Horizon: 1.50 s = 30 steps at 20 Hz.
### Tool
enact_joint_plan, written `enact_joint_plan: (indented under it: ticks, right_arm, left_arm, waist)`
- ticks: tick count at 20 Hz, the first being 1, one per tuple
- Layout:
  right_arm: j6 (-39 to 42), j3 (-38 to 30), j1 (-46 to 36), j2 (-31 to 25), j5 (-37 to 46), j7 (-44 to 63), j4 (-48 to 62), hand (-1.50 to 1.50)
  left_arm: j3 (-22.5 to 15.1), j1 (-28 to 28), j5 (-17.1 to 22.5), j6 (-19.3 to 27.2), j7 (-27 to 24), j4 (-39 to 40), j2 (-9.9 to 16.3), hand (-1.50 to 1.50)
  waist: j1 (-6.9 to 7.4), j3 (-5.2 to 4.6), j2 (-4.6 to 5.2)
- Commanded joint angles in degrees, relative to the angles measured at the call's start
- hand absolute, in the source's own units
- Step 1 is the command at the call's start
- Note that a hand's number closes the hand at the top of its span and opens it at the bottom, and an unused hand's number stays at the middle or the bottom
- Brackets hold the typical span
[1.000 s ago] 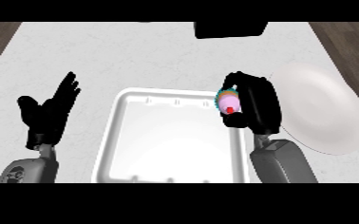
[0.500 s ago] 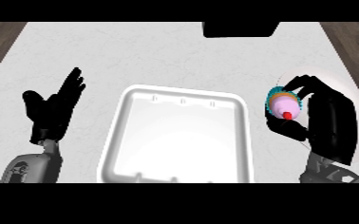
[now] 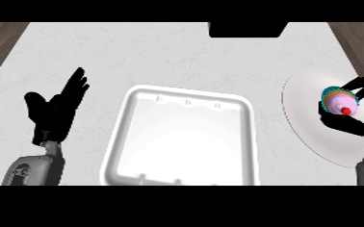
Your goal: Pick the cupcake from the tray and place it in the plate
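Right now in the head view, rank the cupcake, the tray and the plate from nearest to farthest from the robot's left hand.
Measured from the left hand, open at the view's left:
1. The white tray, just to its right at the counter's centre.
2. The white plate, at the right edge.
3. The cupcake, held by the right hand over the plate's right part, farthest.

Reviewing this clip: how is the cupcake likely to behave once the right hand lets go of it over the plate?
The cupcake looks tall, its pink frosting topped by a red cherry, so it may tip if released tilted. The frosting probably smears easily under the right hand. The plate looks smooth, so it might slide.
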Motion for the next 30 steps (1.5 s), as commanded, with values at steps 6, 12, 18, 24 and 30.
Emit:
enact_joint_plan:
  ticks: [6,12,18,24,30]
  right_arm:
    - [3.37,-3.8,-4.29,-7.08,-3.32,-8.69,22.51,1.5]
    - [8.68,-7.23,-7.36,-10.44,-12.15,-19.87,34.94,-1.5]
    - [5.16,-11.84,-6.85,-12.04,-18.32,-33.76,32.52,-1.5]
    - [14.82,-12.61,-7.16,-5.74,-31.62,-29.05,16.48,-1.5]
    - [25.04,-17.31,-1.88,-3.82,-45.46,-14.53,9.54,-1.5]
  left_arm:
    - [-1.28,0.3,-1.62,1.54,1.7,-2.3,-1.76,0.0]
    - [1.15,-0.36,-0.08,-1.96,0.38,-0.3,1.24,0.0]
    - [2.14,-0.57,1.09,-1.96,0.36,-0.07,0.52,0.0]
    - [1.53,-0.71,-1.34,-0.2,-2.4,3.52,-0.6,0.0]
    - [1.42,3.01,-0.91,-1.23,-4.22,2.31,-0.89,0.0]
  waist:
    - [0.69,0.05,0.05]
    - [0.6,0.05,0.11]
    - [-0.02,0.04,0.0]
    - [-1.07,-0.09,-0.3]
    - [-1.23,-0.12,-0.51]
